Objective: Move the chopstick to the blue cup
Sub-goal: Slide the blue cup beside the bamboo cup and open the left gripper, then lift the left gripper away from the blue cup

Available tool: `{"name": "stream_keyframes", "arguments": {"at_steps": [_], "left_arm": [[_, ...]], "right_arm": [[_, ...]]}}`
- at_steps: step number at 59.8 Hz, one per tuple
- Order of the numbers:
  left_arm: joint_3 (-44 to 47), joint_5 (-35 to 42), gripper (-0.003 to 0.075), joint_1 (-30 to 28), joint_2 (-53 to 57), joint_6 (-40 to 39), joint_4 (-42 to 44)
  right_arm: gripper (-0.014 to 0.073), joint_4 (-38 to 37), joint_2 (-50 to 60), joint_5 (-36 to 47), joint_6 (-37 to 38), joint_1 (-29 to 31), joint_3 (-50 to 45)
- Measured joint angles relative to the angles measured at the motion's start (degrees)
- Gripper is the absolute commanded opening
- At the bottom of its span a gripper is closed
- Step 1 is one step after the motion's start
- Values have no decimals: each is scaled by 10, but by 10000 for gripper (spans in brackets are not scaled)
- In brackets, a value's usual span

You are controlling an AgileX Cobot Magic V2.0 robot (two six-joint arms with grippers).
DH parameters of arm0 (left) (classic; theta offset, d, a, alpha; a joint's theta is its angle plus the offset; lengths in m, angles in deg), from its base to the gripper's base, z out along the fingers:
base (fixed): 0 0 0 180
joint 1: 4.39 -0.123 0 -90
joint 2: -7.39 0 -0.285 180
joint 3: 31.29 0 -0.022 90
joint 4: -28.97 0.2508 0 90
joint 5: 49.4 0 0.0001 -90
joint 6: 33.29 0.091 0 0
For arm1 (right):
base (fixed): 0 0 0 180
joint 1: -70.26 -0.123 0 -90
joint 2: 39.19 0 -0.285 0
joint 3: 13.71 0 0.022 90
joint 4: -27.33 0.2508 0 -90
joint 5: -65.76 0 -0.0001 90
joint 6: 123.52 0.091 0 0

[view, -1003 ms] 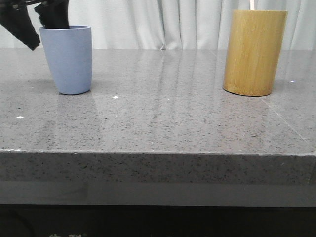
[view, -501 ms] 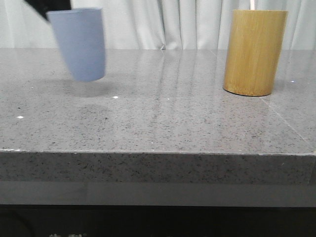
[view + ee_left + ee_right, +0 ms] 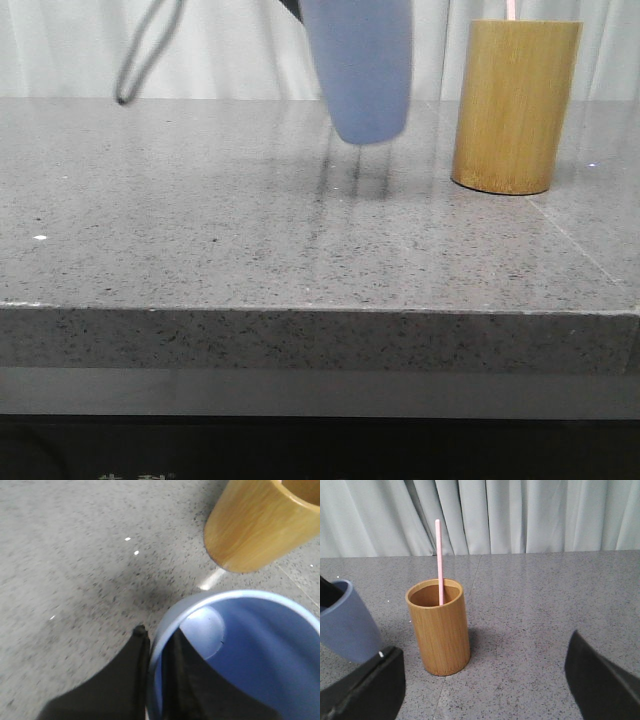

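Cup carry: left claw (image 3: 159,652) pinches the blue cup (image 3: 360,70) by its rim, airborne and tilted beside the bamboo holder (image 3: 516,105). Chopstick (image 3: 439,562) stands in that holder; right claw (image 3: 485,680) spread wide, empty. Level the cup, set it near the holder without knocking it.

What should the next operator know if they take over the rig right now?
Left gripper: shut on the blue cup's rim, one finger inside, one outside; the cup is held tilted in the air, close beside the bamboo holder.
Right gripper: open, empty, facing the bamboo holder.
Chopstick: standing in the bamboo holder.
Done: cup lifted and held near the holder.
Left: grasp the chopstick with the right gripper and drop it into the blue cup.
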Motion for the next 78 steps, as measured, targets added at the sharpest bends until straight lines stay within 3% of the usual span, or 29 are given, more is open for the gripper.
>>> {"name": "stream_keyframes", "arguments": {"at_steps": [18,38,44,59,65,74,78], "left_arm": [[-24,0,14,2,-36,-11,36],[-25,2,384,2,-36,-13,41],[-37,1,436,2,-36,-14,41],[-68,0,368,2,-2,-38,41],[-70,-1,258,2,34,-40,49],[-71,-2,-8,2,90,-41,90],[-65,-4,-19,2,111,-41,116]], "right_arm": [[652,0,0,0,0,0,0],[652,0,0,0,0,0,0],[652,0,0,0,0,0,0],[652,0,0,0,0,0,0],[652,0,0,0,0,0,0],[652,0,0,-1,0,0,0],[652,0,0,-4,0,0,0]]}}
